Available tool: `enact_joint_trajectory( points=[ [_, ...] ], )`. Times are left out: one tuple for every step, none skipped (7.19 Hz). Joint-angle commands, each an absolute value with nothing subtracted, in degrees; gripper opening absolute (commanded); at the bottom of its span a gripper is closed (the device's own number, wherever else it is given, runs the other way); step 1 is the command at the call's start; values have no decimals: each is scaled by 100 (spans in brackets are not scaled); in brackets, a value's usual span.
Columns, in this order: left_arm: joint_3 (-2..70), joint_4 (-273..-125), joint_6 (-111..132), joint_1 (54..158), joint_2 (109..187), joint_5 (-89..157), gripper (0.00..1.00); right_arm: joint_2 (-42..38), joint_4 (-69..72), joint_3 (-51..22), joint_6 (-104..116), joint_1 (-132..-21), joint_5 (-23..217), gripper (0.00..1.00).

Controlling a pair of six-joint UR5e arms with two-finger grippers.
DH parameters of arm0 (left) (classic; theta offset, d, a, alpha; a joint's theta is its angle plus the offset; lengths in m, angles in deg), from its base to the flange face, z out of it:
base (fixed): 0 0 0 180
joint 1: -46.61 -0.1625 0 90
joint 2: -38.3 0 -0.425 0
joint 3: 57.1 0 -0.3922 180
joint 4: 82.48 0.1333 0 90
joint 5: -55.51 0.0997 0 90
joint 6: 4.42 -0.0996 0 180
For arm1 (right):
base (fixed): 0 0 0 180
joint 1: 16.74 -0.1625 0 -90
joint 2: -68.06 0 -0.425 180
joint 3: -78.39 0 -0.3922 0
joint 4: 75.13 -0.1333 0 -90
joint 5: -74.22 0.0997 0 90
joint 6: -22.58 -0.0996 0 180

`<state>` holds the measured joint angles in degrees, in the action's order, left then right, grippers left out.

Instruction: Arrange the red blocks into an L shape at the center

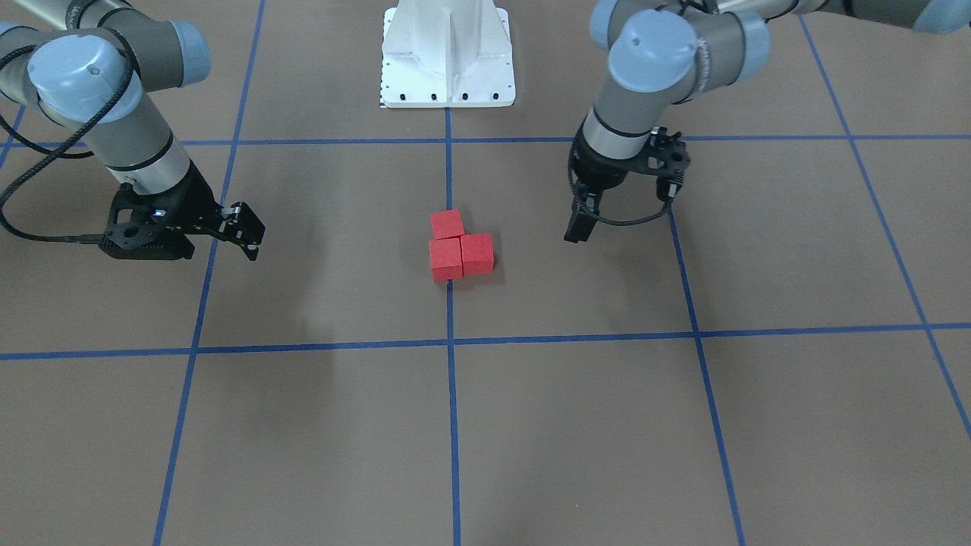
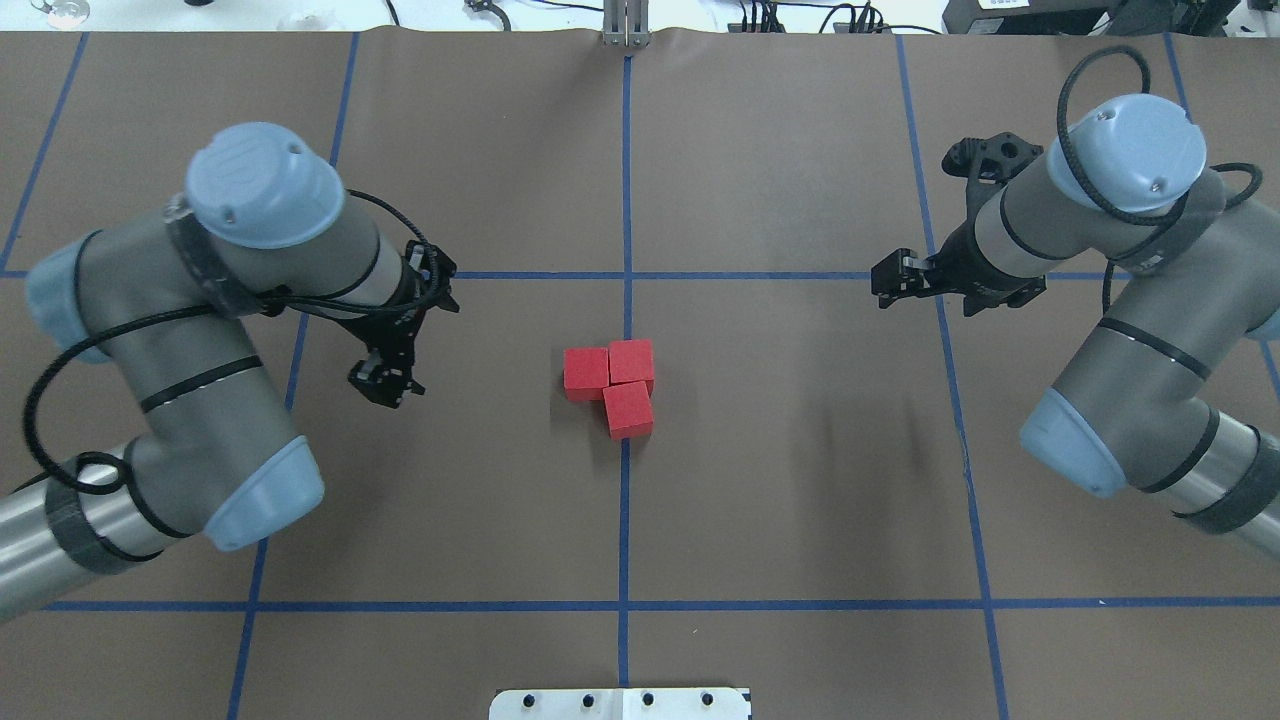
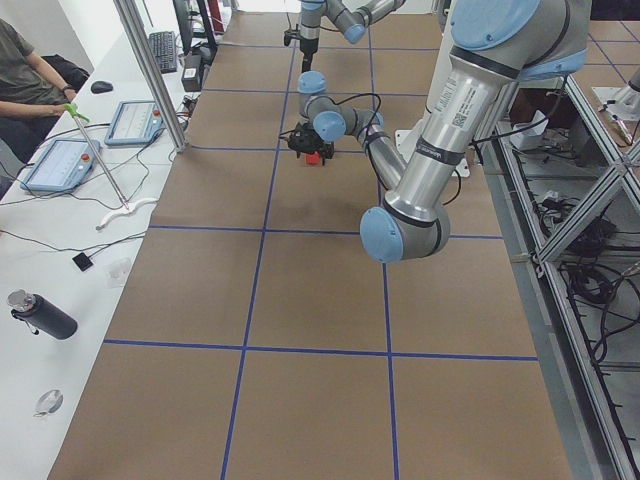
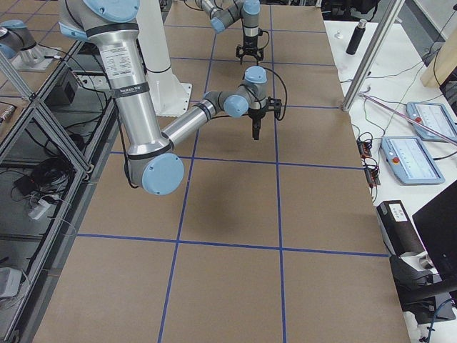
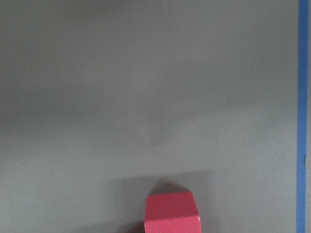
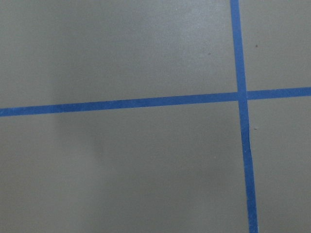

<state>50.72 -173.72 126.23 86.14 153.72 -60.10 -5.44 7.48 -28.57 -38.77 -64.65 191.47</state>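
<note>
Three red blocks sit touching in an L on the center patch [image 2: 700, 450], over the vertical blue tape line: one [image 2: 586, 368], one [image 2: 631, 360] and one [image 2: 628, 408]. They also show in the front view [image 1: 460, 248]. My left gripper [image 2: 385, 385] hangs to their left, apart from them, and looks open and empty; it shows in the front view [image 1: 578, 227] too. One red block [image 5: 172, 211] shows at the bottom of the left wrist view. My right gripper [image 2: 888, 281] is far to the right, over a tape crossing, and looks open and empty.
The robot's white base plate [image 1: 447, 68] stands at the table's near edge behind the blocks. Blue tape lines [image 6: 240, 145] split the brown table into squares. In the left side view an operator [image 3: 30, 75] sits by tablets and a bottle on a side bench.
</note>
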Motion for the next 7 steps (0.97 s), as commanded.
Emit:
enact_joint_trajectory(
  points=[
    [5531, -17441, 10396, 9359, 14266, -6416, 100, -908, 748, -3058, -3502, -7303, 19942, 100],
    [5531, -17441, 9351, 9911, 13914, -6803, 100, -1215, 748, -3051, -2812, -7734, 20268, 100],
    [5488, -17441, 7913, 10595, 13432, -7198, 100, -1566, 757, -3024, -1978, -8147, 20376, 100],
    [5296, -17432, 6681, 11185, 13175, -7411, 100, -1796, 792, -2998, -1282, -8473, 20394, 100],
    [4990, -17424, 5668, 11635, 13146, -7457, 100, -1998, 801, -2989, -814, -8676, 20394, 100],
    [4499, -17432, 4387, 12179, 13146, -7614, 100, -2244, 801, -2963, -270, -8870, 20385, 100],
    [4059, -17432, 3113, 12671, 13146, -7816, 100, -2394, 819, -2936, 205, -9142, 20481, 100]
  ],
)
